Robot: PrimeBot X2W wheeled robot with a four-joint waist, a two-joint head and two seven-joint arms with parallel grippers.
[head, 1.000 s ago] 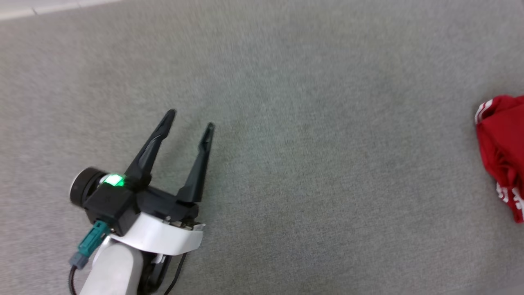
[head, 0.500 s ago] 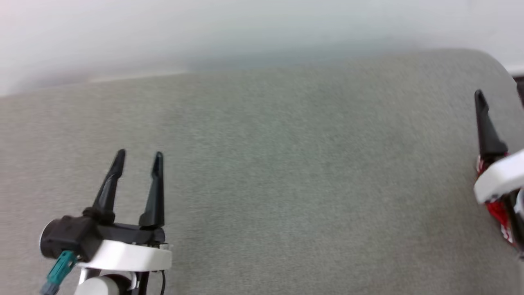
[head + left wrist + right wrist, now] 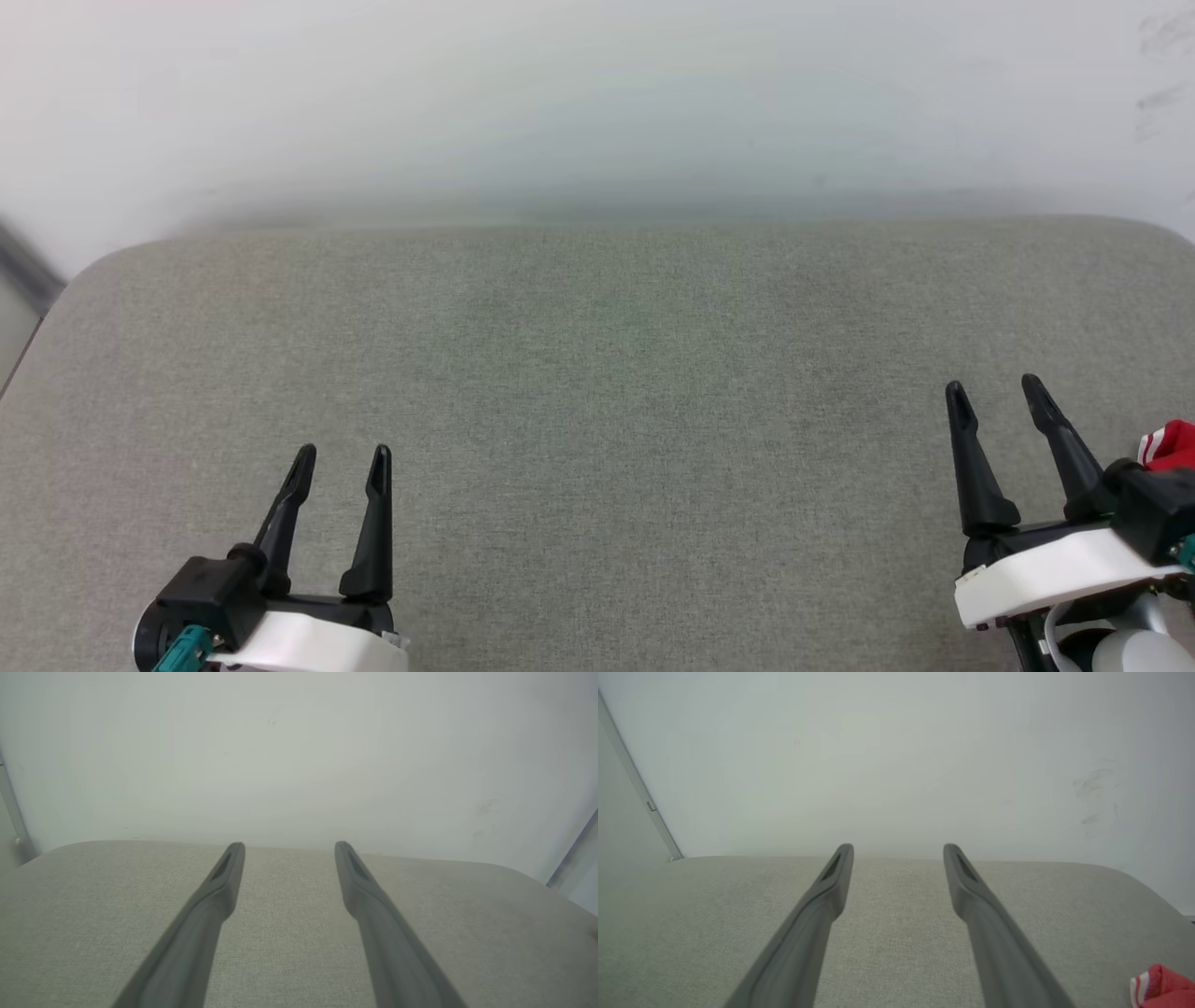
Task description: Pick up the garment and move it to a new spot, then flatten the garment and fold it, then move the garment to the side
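Note:
Only a small red piece of the garment (image 3: 1169, 445) with white stripe trim shows at the far right edge of the head view, behind my right wrist; the garment (image 3: 1160, 988) also peeks in at the lower right of the right wrist view. My right gripper (image 3: 995, 388) stands open just left of it, nothing between its fingers (image 3: 831, 882). My left gripper (image 3: 343, 457) is open at the lower left, far from the garment, its fingers (image 3: 224, 877) over bare grey cloth.
A grey fabric-covered surface (image 3: 597, 401) with rounded far corners spreads before me. A pale wall (image 3: 597, 103) rises right behind its far edge. A dark strip (image 3: 23, 271) runs down at the far left corner.
The head camera has swung up and to the left, so the wall and my right gripper came into view. The garment now shows only as a sliver behind my right wrist. Both grippers stayed open.

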